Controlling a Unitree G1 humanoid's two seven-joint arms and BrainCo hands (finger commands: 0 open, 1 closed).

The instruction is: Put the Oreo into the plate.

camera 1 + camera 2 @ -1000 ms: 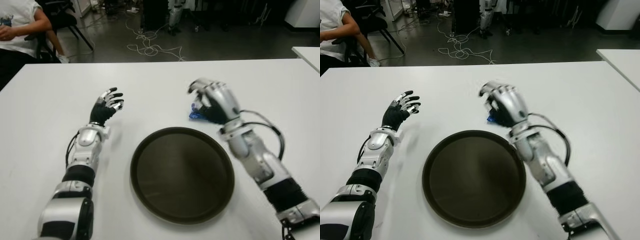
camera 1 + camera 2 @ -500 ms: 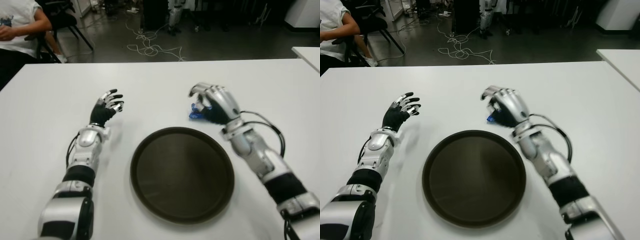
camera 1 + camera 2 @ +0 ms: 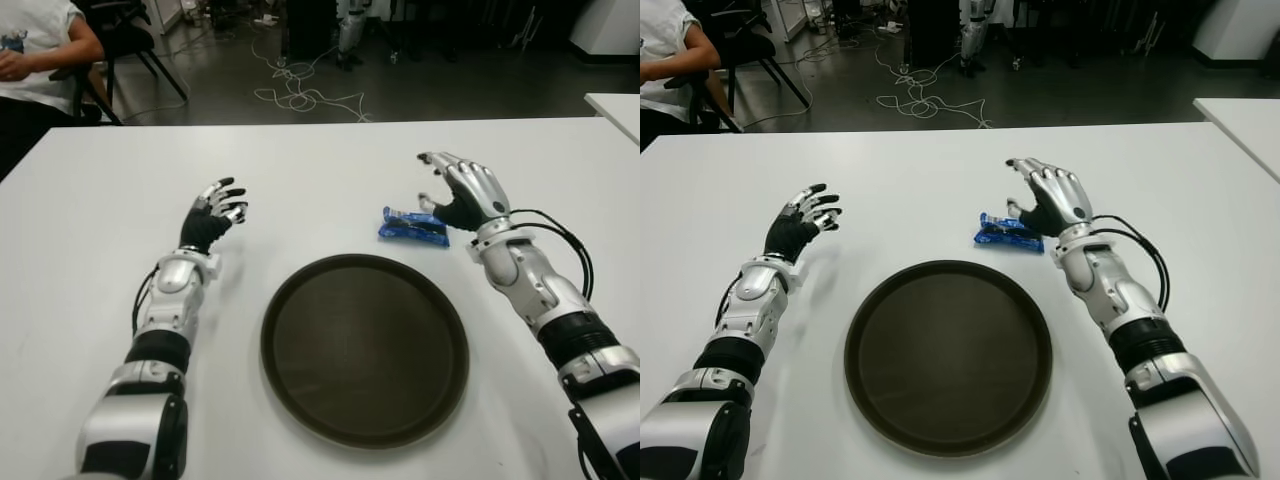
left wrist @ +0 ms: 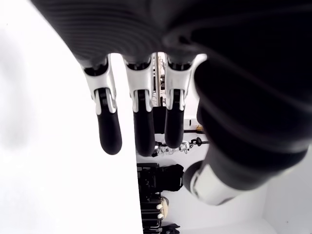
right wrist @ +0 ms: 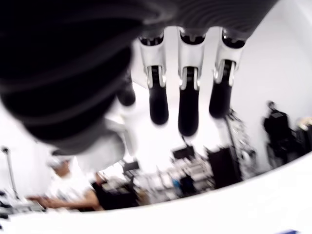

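Note:
The Oreo (image 3: 414, 227) is a small blue packet lying flat on the white table (image 3: 320, 160), just beyond the far right rim of the plate. The plate (image 3: 365, 345) is dark, round and bare, in the middle of the table in front of me. My right hand (image 3: 452, 188) hovers just to the right of the packet, fingers spread and apart from it. The right wrist view shows its fingers (image 5: 187, 105) straight with nothing in them. My left hand (image 3: 213, 210) shows to the left of the plate, fingers relaxed and holding nothing.
A seated person (image 3: 35, 50) is beyond the table's far left corner, beside a black chair (image 3: 130, 40). Cables (image 3: 300, 95) lie on the floor behind the table. The corner of another white table (image 3: 615, 105) shows at the far right.
My right hand, which was curled over the blue packet, has opened and moved to the right. The packet now lies uncovered on the table. The left arm has not moved.

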